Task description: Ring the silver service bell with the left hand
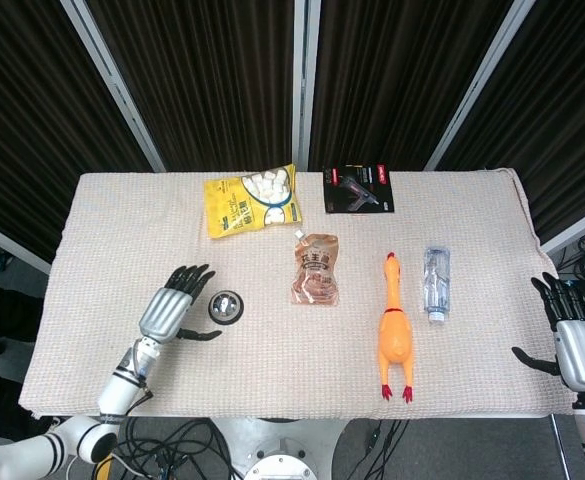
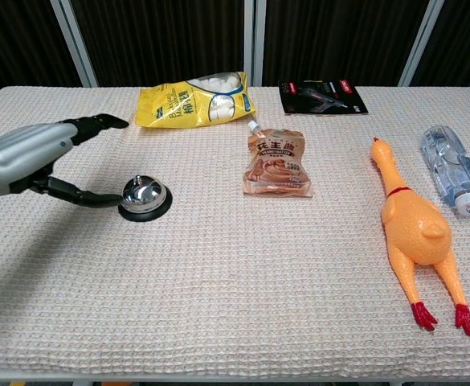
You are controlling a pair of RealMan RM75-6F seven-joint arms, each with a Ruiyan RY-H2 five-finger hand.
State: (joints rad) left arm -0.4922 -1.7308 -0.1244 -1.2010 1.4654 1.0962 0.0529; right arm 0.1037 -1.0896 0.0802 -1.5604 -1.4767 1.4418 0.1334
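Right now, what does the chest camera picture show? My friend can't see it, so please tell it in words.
The robot's silver left hand reaches in from the left, open, its thumb tip right beside the small silver service bell on the beige woven tablecloth. Farther right lie a brown drink pouch, a yellow rubber chicken and a clear plastic bottle.

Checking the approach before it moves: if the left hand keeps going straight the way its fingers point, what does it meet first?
Probably nothing soon: the left hand points just left of the silver service bell, toward the yellow snack bag. Only its thumb reaches toward the bell; depth is unclear.

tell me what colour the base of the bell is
Black, under the silver dome of the bell; clearest in the chest view.
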